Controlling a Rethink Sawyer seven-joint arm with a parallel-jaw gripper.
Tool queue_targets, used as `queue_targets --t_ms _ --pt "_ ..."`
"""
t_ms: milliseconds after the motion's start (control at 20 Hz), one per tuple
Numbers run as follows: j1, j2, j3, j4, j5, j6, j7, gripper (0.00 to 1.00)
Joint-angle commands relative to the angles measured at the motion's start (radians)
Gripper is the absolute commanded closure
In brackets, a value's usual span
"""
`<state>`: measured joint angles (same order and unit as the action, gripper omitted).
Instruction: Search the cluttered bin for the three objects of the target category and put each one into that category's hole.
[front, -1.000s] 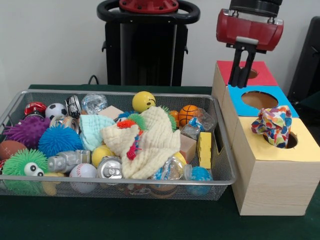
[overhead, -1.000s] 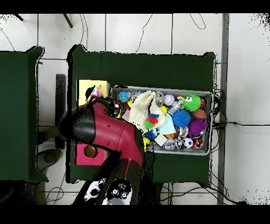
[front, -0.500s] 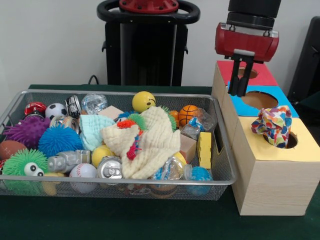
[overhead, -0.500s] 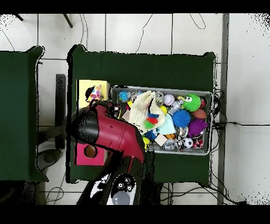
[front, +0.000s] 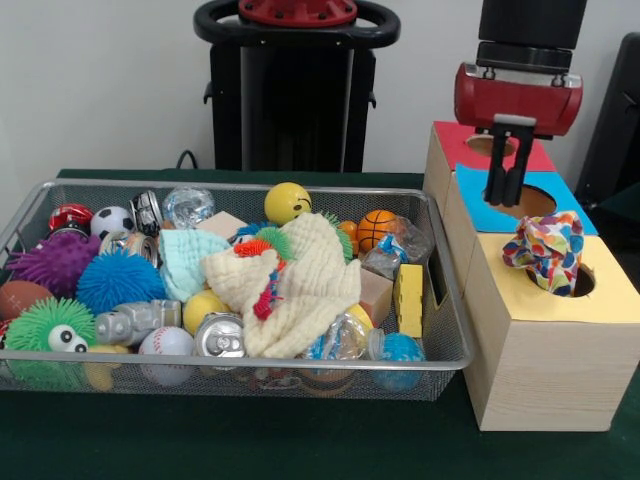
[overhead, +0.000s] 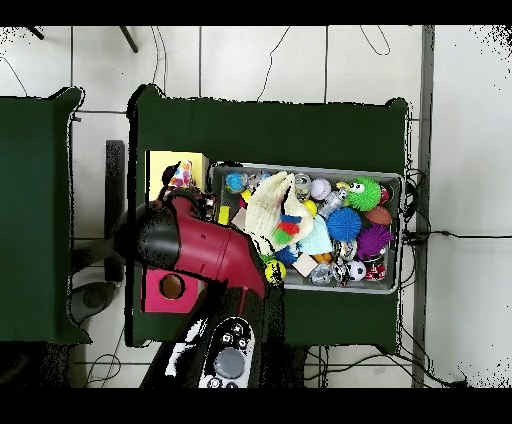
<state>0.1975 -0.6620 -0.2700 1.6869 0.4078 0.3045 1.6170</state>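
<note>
Gripper (front: 508, 190) lowered slightly above blue hole (front: 519, 200), fingers pressed together and empty, patterned cloth (front: 545, 250) unmoved in yellow hole (front: 580, 281)

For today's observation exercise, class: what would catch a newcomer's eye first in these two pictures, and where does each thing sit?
First, the wire bin heaped with bright toys, a cream cloth draped over the middle. Beside it stands a wooden box with red, blue and yellow tops, a multicoloured cloth stuffed partly into the yellow top's hole. The red arm's gripper hangs over the blue hole, holding nothing.
</note>
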Motion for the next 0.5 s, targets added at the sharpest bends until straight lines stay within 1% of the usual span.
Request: queue_targets --t_ms 50,300,500 --pt "-0.042 0.005 0.14 0.097 0.017 -0.053 0.211 1.0" --pt "-0.058 0.008 0.165 0.098 0.017 -0.064 0.212 1.0" --pt "-0.08 0.012 0.192 0.118 0.005 -0.097 0.209 1.0"
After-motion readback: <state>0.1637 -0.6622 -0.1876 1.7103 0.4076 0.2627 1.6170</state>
